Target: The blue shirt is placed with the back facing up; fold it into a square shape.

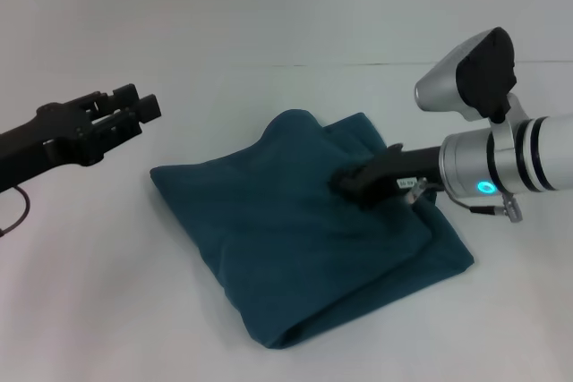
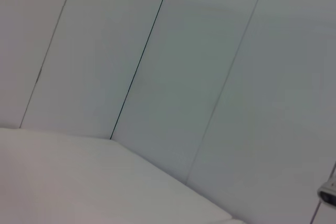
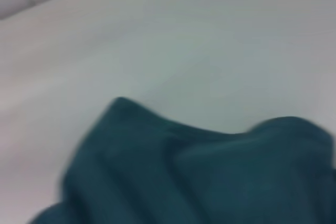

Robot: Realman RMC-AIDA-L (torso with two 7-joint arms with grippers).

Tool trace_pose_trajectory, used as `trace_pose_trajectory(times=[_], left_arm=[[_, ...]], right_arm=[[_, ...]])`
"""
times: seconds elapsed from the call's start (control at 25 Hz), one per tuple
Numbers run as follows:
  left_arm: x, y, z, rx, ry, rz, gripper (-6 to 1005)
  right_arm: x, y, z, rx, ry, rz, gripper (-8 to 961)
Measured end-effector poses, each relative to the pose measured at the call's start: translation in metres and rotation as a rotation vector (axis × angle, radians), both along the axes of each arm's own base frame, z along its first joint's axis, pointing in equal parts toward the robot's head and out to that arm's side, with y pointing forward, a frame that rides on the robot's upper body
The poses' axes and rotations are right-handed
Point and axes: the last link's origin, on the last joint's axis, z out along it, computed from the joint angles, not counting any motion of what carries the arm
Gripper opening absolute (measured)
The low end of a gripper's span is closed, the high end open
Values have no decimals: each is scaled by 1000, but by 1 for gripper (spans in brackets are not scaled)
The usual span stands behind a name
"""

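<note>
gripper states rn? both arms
Left claw: raised off to the left of the blue shirt, holding nothing; open or shut cannot be told.
Right claw: down on the shirt's folded top layer; grip cannot be told.

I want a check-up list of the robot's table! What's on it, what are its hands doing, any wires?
Surface: white table, bare around the shirt.
Job's things: blue shirt folded into a rough, rumpled block; its far edge shows in the right wrist view.
Clutter: nothing seen.
Grippers: right gripper low on the shirt's top; left gripper raised, clear of it.
Cables: thin dark loop under the left arm.
Surroundings: pale panelled wall.
</note>
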Motion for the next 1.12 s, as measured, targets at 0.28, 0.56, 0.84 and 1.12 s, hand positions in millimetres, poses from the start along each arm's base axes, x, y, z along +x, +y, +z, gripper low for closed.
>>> trace_pose_trajectory(times=[0.28,0.56,0.84,1.12], left_arm=[[-9,-5,-5,-58,94,19,461],[-15,-14,-6,-66,101,34,460],[-16,-17,-11,-96,113,31,462],[-18,-20,-17,-124,127,35,462]], right_arm=[[-12,-26,13,-151,65,49,143],[-21,-49,18,-296,103,44,401],[-23,-57,9,-349,79,42,404],[-21,-51,-9,-345,-6,37,408]])
